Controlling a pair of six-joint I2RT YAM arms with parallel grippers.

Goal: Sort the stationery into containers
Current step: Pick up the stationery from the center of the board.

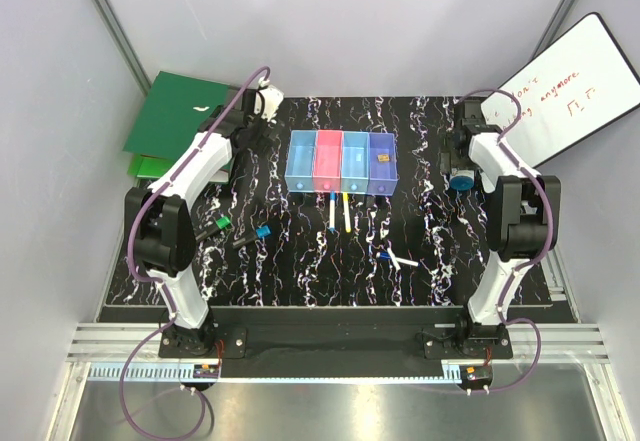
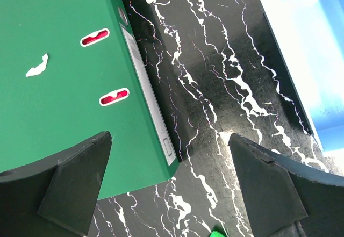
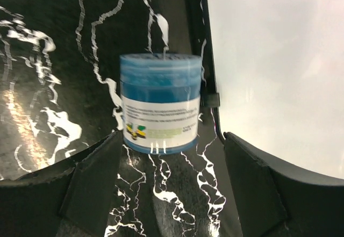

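Right gripper spread wide, blue-white tub lying on its side ahead of its jaws, left gripper spread wide over green binder edge

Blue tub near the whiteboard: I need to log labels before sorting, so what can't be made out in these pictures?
Blue tub: label print blurred in the right wrist view, too small from above.
Whiteboard: red writing too small from above.
Item in the violet bin: too small to name from above.
Green binder: cut off by the left wrist view's edges.
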